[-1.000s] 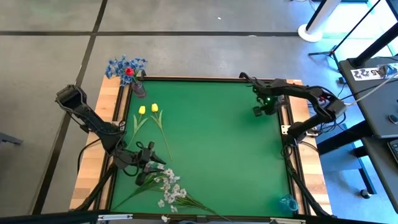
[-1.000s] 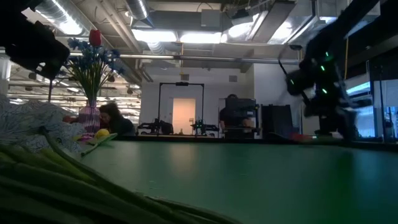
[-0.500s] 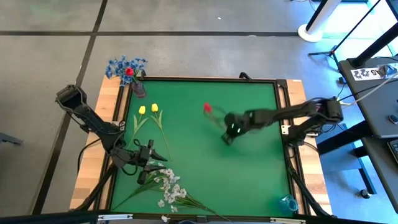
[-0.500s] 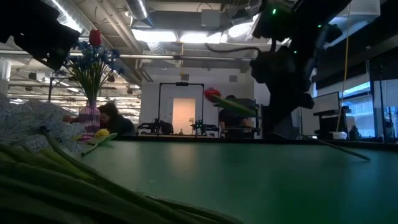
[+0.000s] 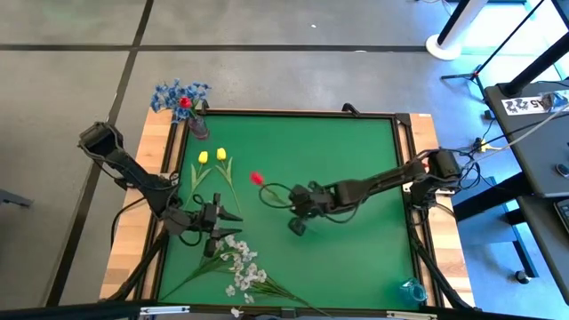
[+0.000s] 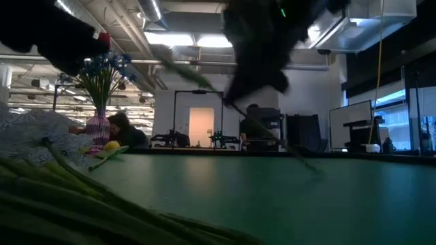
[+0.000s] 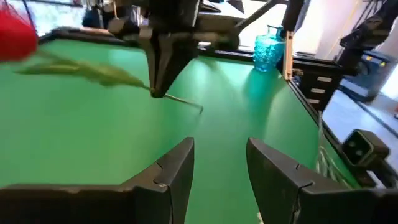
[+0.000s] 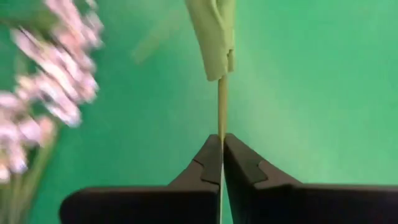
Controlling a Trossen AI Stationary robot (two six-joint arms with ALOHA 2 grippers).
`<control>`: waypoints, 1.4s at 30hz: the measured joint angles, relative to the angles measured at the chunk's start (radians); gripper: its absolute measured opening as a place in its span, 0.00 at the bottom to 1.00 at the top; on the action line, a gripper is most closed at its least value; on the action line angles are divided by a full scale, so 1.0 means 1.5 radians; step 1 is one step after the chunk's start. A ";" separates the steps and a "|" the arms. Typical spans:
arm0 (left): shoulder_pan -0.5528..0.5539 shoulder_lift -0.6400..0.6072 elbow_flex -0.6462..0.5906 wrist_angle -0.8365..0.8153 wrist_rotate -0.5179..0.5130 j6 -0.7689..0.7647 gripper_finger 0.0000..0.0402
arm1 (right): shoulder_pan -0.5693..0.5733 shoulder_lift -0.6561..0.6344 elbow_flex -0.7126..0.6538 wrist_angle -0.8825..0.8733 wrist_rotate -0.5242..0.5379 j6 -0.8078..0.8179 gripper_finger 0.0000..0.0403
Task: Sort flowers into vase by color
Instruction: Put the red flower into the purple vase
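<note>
My right gripper [image 5: 298, 212] hovers over the middle of the green table, shut on a red tulip whose bud [image 5: 257, 178] points toward the table's left. My left gripper [image 5: 224, 216] is open and empty near the left edge, facing the tulip. In the left wrist view the gap between its fingers [image 7: 217, 168] is well to the right of the red bud [image 7: 12, 37]. Two yellow tulips [image 5: 212, 157] lie flat near it. White blossom sprays [image 5: 242, 271] lie at the near left. A vase [image 5: 199, 127] at the far left corner holds blue sprigs [image 5: 173, 93] and a red tulip [image 5: 184, 102]. My right gripper pinches the red tulip's thin green stalk [image 8: 221, 127] between its two fingers, below a leaf [image 8: 214, 37]. The fingers point down and lie across the stalk. The tulip is lifted clear of the table and slants down to its stalk end, its bud toward the table's left.
A blue glass vase [image 5: 411, 289] stands at the near right corner, also seen in the left wrist view [image 7: 268, 46]. A raised dark frame [image 5: 404, 178] edges the table. The right half of the green surface [image 5: 356, 249] is bare. People sit in the room beyond.
My right arm has swept fast from the far right corner toward the table's left and near side, carrying the red tulip above the table toward my left gripper. My left gripper has turned a little toward the table's middle and has stayed open.
</note>
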 joint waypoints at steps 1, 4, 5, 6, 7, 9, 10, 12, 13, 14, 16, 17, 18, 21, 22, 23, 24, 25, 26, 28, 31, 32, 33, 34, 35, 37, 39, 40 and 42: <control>0.000 0.000 0.000 0.016 0.000 0.016 0.36 | 0.004 0.002 0.020 0.008 0.020 -0.021 0.01; 0.000 0.000 0.000 0.101 -0.003 0.090 0.36 | 0.019 0.002 0.060 0.102 0.065 -0.108 0.01; 0.000 0.000 0.000 0.138 -0.002 0.125 0.36 | 0.025 0.002 0.066 0.143 0.073 -0.141 0.01; 0.000 0.000 0.000 0.174 -0.002 0.162 0.37 | 0.032 0.002 0.069 0.189 0.074 -0.175 0.01; 0.000 0.000 0.000 0.212 0.002 0.200 0.38 | 0.038 0.002 0.070 0.235 0.073 -0.206 0.01; 0.003 0.000 0.000 0.277 0.021 0.272 0.40 | 0.050 0.002 0.070 0.312 0.062 -0.256 0.01; 0.006 0.000 0.000 0.299 0.035 0.302 0.41 | 0.055 0.004 0.070 0.342 0.060 -0.278 0.01; 0.018 0.000 0.000 0.323 0.059 0.345 0.42 | 0.067 0.011 0.070 0.394 0.057 -0.320 0.01; 0.026 0.000 0.000 0.327 0.065 0.356 0.43 | 0.073 0.017 0.070 0.421 0.056 -0.345 0.01; 0.038 0.000 0.000 0.330 0.074 0.360 0.43 | 0.078 0.022 0.070 0.442 0.056 -0.372 0.01; 0.067 0.000 0.002 0.332 0.098 0.348 0.43 | 0.085 0.038 0.070 0.488 0.057 -0.420 0.01; 0.083 0.000 0.004 0.331 0.117 0.339 0.43 | 0.085 0.046 0.070 0.501 0.056 -0.439 0.01; 0.099 0.001 0.007 0.331 0.144 0.326 0.43 | 0.085 0.053 0.070 0.511 0.056 -0.447 0.01; 0.135 0.001 0.013 0.336 0.229 0.293 0.43 | 0.078 0.069 0.070 0.524 0.072 -0.455 0.01; 0.144 0.001 0.016 0.338 0.246 0.288 0.43 | 0.077 0.071 0.070 0.526 0.085 -0.457 0.01; 0.151 0.001 0.020 0.338 0.257 0.281 0.43 | 0.074 0.072 0.070 0.524 0.101 -0.458 0.01; 0.159 0.001 0.023 0.340 0.263 0.280 0.43 | 0.073 0.072 0.070 0.521 0.113 -0.458 0.01; 0.166 0.001 0.026 0.340 0.265 0.279 0.43 | 0.071 0.072 0.070 0.519 0.121 -0.458 0.01; 0.174 0.001 0.029 0.339 0.266 0.278 0.43 | 0.068 0.072 0.070 0.519 0.125 -0.458 0.01; 0.191 0.001 0.034 0.339 0.266 0.272 0.41 | 0.065 0.072 0.070 0.518 0.123 -0.458 0.01; 0.216 0.001 0.042 0.335 0.268 0.253 0.37 | 0.059 0.072 0.070 0.517 0.122 -0.457 0.01; 0.223 0.001 0.043 0.331 0.273 0.247 0.34 | 0.057 0.072 0.070 0.516 0.123 -0.456 0.01; 0.228 0.001 0.045 0.323 0.280 0.241 0.31 | 0.056 0.072 0.070 0.515 0.123 -0.455 0.01; 0.233 0.001 0.045 0.316 0.284 0.238 0.28 | 0.056 0.072 0.070 0.515 0.123 -0.455 0.01; 0.235 0.001 0.045 0.311 0.283 0.237 0.24 | 0.055 0.072 0.070 0.514 0.126 -0.455 0.01; 0.234 0.001 0.045 0.309 0.265 0.238 0.13 | 0.055 0.072 0.070 0.515 0.141 -0.455 0.03; 0.228 -0.006 0.045 0.304 0.238 0.255 0.04 | 0.055 0.072 0.070 0.515 0.145 -0.455 0.07; 0.225 -0.015 0.045 0.297 0.227 0.264 0.03 | 0.055 0.072 0.070 0.516 0.147 -0.455 0.11; 0.225 -0.036 0.055 0.253 0.213 0.277 0.03 | 0.055 0.072 0.070 0.519 0.148 -0.455 0.21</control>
